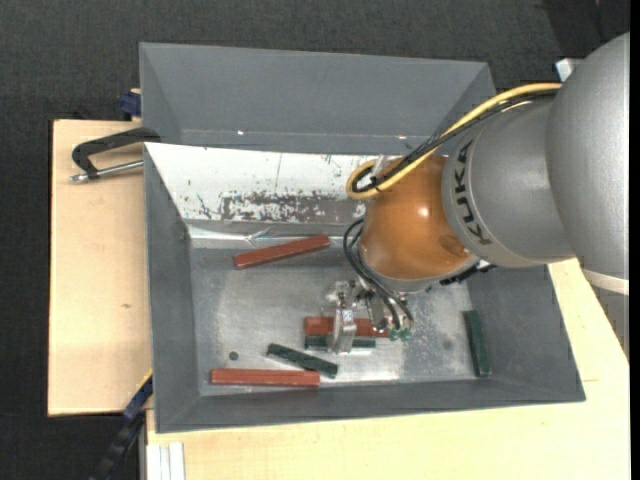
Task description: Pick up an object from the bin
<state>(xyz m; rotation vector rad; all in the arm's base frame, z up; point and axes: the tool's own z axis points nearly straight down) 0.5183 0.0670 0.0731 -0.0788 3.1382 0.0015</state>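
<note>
1. The arm (540,168) is hanging over the grey bin (170,298) from the right. Its orange cover (410,223) is sitting above the middle of the floor, and the jaws are pointing down from beneath it.
2. The jaws are standing low at a small cluster in the middle of the bin floor. It is made up of a short red block (320,326) and a short dark green piece (335,344) lying just below it in the view, the two touching or nearly so.
3. I cannot tell whether the jaws are spread or pressed together. Their metal parts are overlapping the cluster, and nothing is showing plainly pinched between them.
4. The relation that is counting most is that the red block is sticking out on both sides of the jaws. Its long axis is running roughly left to right across the view, and the jaws are standing about over its middle.
5. In my judgement the step in hand is the settling onto this cluster. A firm grip is probably calling for a bite across the block's short side, about where the jaws already are along it.
6. A dark green bar (302,359) is lying slantwise near the cluster, below and to its left, and could be getting in the way.
7. A long red-brown bar (265,377) is lying along the near wall, and a second red-brown bar (282,253) toward the far wall. Another dark green bar (477,343) is lying well apart on the right.
</note>
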